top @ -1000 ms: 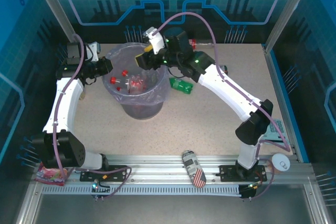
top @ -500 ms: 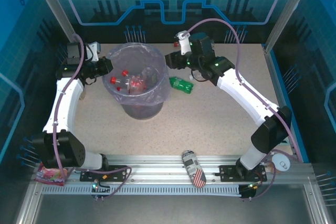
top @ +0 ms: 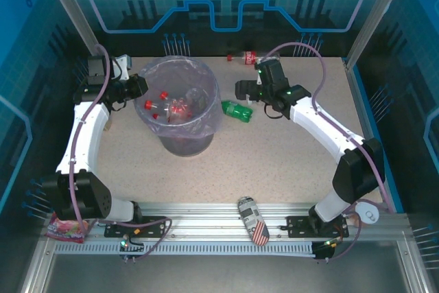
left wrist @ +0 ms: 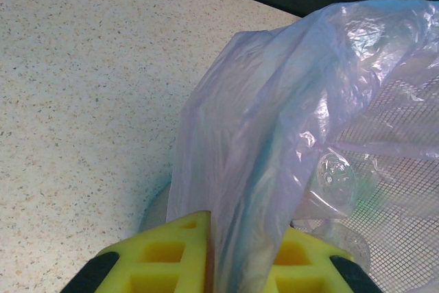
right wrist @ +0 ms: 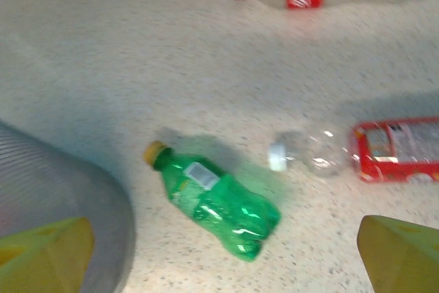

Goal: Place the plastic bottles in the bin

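Speckled tabletop [right wrist: 103, 66], green bottle [right wrist: 219, 207] between parted right fingers [right wrist: 401, 255]

Grey bin [top: 184, 143], lilac liner, centre-left; red-capped bottles [top: 170, 108] inside. Green bottle [top: 237, 110] on its side just right of it. Red-label bottle [top: 248, 56] lying top centre.
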